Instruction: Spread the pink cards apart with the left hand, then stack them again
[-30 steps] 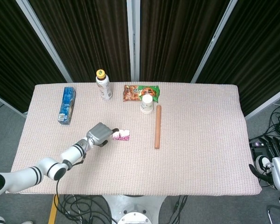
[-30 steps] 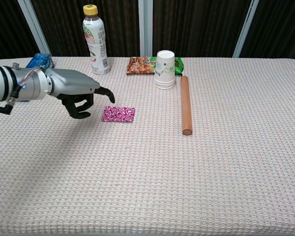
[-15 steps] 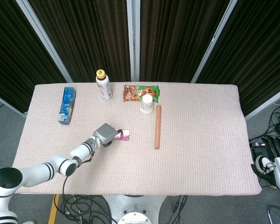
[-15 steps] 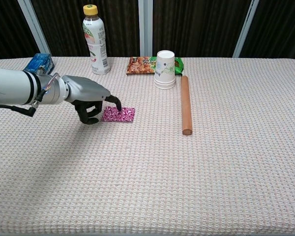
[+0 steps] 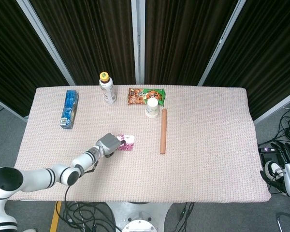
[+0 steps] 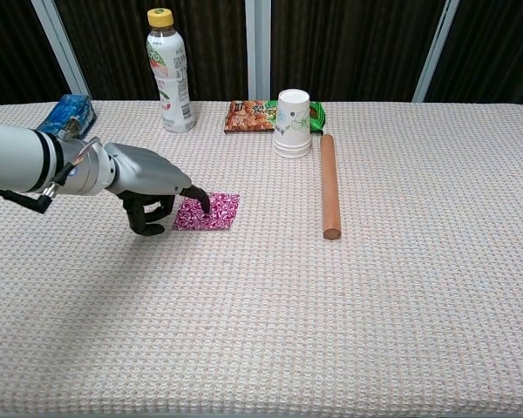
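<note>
Left hand [image 6: 153, 193], fingers mostly curled, one fingertip pressing pink cards [image 6: 209, 212]: thin, light, likely slippery; best slid by pressing the top face.

This looks like a robotics lab or test cell rather than a home. A table under a pale pink woven cloth [image 5: 208, 145] stands before dark corrugated wall panels split by grey metal struts [image 5: 135, 38], and loose black cables [image 5: 87, 215] lie on the grey floor beneath it.
</note>
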Robot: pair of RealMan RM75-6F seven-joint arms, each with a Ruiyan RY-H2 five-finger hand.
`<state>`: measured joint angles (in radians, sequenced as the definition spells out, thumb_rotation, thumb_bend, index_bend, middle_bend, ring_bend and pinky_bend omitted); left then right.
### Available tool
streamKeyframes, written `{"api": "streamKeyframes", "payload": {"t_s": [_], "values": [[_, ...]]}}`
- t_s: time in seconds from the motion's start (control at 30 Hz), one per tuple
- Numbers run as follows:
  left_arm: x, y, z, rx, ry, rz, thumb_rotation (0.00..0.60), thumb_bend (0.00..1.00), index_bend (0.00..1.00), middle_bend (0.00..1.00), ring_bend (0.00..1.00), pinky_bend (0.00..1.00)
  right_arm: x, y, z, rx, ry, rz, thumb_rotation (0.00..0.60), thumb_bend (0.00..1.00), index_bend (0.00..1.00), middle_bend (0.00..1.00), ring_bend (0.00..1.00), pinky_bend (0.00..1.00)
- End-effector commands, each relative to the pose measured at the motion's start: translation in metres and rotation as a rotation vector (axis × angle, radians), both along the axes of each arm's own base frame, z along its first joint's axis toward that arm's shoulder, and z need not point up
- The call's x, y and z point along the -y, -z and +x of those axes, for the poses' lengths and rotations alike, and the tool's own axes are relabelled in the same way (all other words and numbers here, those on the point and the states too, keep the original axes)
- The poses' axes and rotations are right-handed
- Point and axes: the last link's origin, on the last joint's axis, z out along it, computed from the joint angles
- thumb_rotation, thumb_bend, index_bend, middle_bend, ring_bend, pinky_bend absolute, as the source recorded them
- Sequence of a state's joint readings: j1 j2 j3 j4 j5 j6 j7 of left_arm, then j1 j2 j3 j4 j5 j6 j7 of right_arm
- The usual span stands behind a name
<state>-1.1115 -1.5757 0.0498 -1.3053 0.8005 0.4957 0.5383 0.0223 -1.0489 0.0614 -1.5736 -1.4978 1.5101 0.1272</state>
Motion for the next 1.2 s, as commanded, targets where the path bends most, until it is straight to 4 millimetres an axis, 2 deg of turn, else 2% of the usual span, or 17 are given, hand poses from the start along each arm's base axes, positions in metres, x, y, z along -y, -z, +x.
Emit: {"api": "streamKeyframes", "payload": {"t_s": [0.03, 0.53, 0.77, 1.2], "values": [[0.008, -0.003, 0.001, -0.029, 0.002, -0.011, 0.600, 0.50, 0.21, 0.86, 0.87, 1.00, 0.000, 0.000, 0.000, 0.001, -0.001, 0.000, 0.507, 0.16, 0.12, 0.07, 0.00, 0.00], [0.041, -0.012, 0.012, -0.062, 0.018, -0.021, 0.600, 0.50, 0.21, 0.86, 0.87, 1.00, -0.004, -0.002, 0.001, 0.008, -0.013, -0.007, 0.506, 0.16, 0.12, 0.07, 0.00, 0.00], [0.034, -0.017, 0.027, 0.004, 0.063, 0.089, 0.600, 0.50, 0.21, 0.86, 0.87, 1.00, -0.006, -0.003, -0.001, 0.008, -0.010, -0.010, 0.504, 0.16, 0.12, 0.07, 0.00, 0.00], [0.010, 0.015, 0.028, 0.003, 0.040, 0.103, 0.600, 0.50, 0.21, 0.86, 0.86, 1.00, -0.005, -0.005, -0.007, 0.006, 0.017, -0.018, 0.512, 0.16, 0.12, 0.07, 0.00, 0.00]]}}
